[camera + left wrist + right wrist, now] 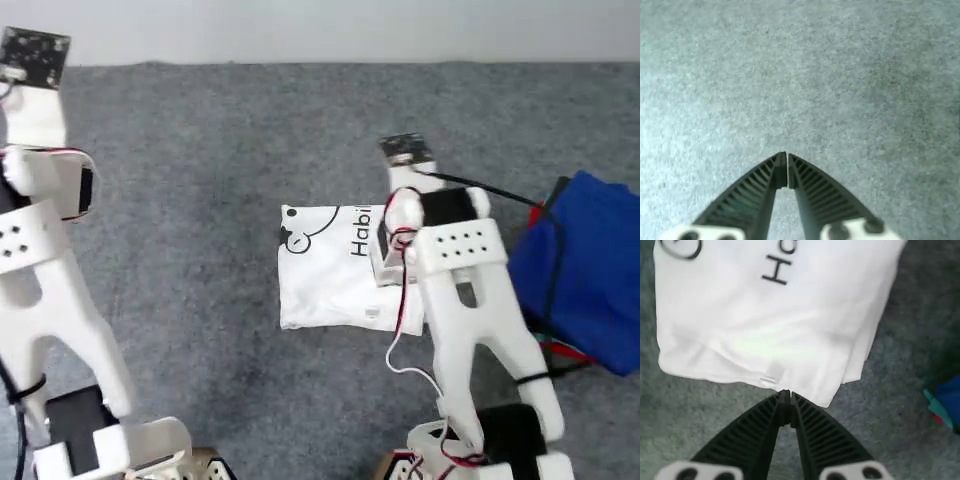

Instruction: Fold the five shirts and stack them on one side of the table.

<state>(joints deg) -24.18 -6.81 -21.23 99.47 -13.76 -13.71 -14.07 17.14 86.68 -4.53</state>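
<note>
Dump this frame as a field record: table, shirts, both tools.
table: grey, felt-like surface
white shirt: folded, mid-table, print facing up
blue shirt: folded, at the table edge on the right arm's side
red cloth: peeks out from under the blue shirt
left tool: shut, over bare table, away from the shirts
right tool: shut, tips at the white shirt's edge; can't tell if cloth is pinched

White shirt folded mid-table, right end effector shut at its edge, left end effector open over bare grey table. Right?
No: the left end effector is shut, as the left wrist view shows. The white shirt and the shut right end effector at its edge are as you say.
</note>
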